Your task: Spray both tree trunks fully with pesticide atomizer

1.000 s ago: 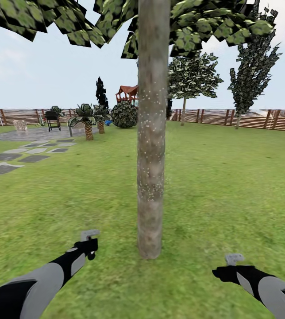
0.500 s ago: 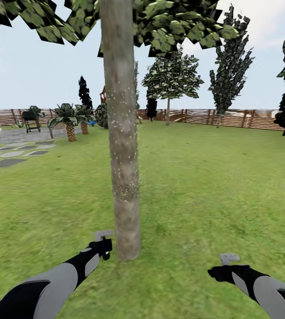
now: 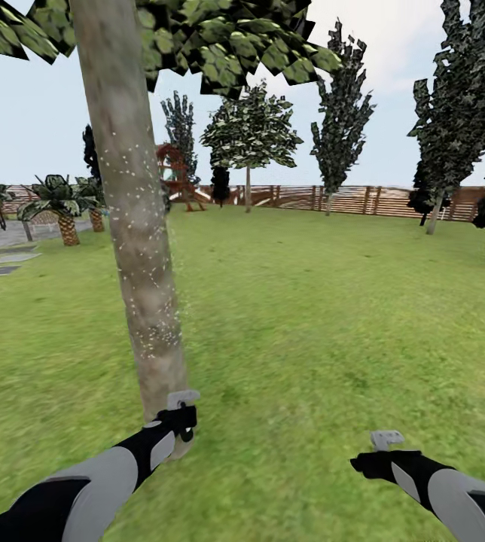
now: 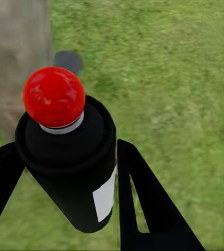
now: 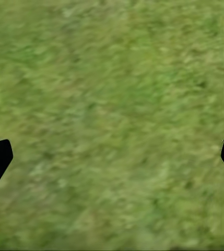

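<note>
- Left wrist view shows you the pesticide atomizer (image 4: 72,167) clamped between the two black fingers (image 4: 143,204) of your left gripper (image 4: 65,178); the round red top faces up toward the camera.
- Right wrist view shows you only the black tips of your right gripper (image 5: 112,157) at both edges, set wide apart, with nothing between them and grass (image 5: 112,104) below.
- From the head view, your left gripper (image 3: 176,418) is just beside the foot of the tree trunk (image 3: 133,226), low near the ground; I cannot tell if it touches the bark.
- Your right gripper (image 3: 382,452) hangs over the lawn (image 3: 310,316), well apart from the trunk.
- White specks of pesticide (image 3: 152,331) lie on the trunk, thicker on the lower middle part and thinner higher up.
- Farther back you see a second broadleaf tree (image 3: 248,135) near the wooden fence (image 3: 348,199).
- Dark conifers (image 3: 340,113) stand along the fence, and low palm-like plants (image 3: 58,199) stand at the left, beside the stepping stones (image 3: 1,263).
</note>
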Motion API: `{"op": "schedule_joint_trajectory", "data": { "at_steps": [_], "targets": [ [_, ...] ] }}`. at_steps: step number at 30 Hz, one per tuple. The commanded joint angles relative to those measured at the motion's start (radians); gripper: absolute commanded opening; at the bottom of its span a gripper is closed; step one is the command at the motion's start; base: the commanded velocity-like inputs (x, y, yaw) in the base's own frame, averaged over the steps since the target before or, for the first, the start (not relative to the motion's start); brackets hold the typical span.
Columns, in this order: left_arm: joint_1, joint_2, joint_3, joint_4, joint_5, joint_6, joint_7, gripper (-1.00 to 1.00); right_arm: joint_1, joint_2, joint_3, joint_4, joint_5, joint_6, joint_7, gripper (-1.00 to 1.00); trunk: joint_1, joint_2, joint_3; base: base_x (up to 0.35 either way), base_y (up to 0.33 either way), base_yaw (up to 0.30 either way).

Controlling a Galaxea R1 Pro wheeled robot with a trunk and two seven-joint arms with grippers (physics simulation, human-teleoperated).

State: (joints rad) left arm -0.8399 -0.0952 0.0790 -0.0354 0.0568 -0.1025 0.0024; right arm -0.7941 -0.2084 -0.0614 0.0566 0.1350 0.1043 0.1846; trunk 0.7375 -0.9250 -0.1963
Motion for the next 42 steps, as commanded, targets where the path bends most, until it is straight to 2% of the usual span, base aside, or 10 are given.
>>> {"op": "schedule_joint_trajectory", "data": {
  "at_steps": [1,17,25,33,42],
  "targets": [
    [0.0,-0.001,0.0,-0.001,0.0,0.0,0.0,-1.0,0.0,0.004,0.0,0.0,0.0,0.0,0.0,1.0,0.0,0.0,0.0,0.287,-0.233,-0.215],
    [0.0,-0.001,-0.001,-0.005,0.001,0.006,0.0,-1.0,0.016,0.039,0.0,0.0,0.001,-0.002,-0.001,1.0,0.0,0.0,0.0,0.329,-0.13,-0.032],
    [0.0,-0.005,-0.002,-0.005,0.001,0.006,-0.001,-1.0,0.021,0.041,0.0,0.0,0.001,-0.002,-0.001,1.0,0.0,0.0,0.0,0.35,0.0,-0.206],
    [0.0,-0.008,-0.002,-0.005,0.001,0.006,-0.001,-1.0,0.021,0.043,0.0,0.0,0.001,-0.002,-0.001,1.0,0.0,0.0,0.0,0.35,0.0,-0.073],
    [0.0,-0.012,-0.002,-0.003,0.001,0.006,-0.001,-1.0,0.022,0.043,0.0,0.0,0.001,-0.002,-0.001,1.0,0.0,0.0,0.0,0.35,-0.026,-0.281]
  ]
}}
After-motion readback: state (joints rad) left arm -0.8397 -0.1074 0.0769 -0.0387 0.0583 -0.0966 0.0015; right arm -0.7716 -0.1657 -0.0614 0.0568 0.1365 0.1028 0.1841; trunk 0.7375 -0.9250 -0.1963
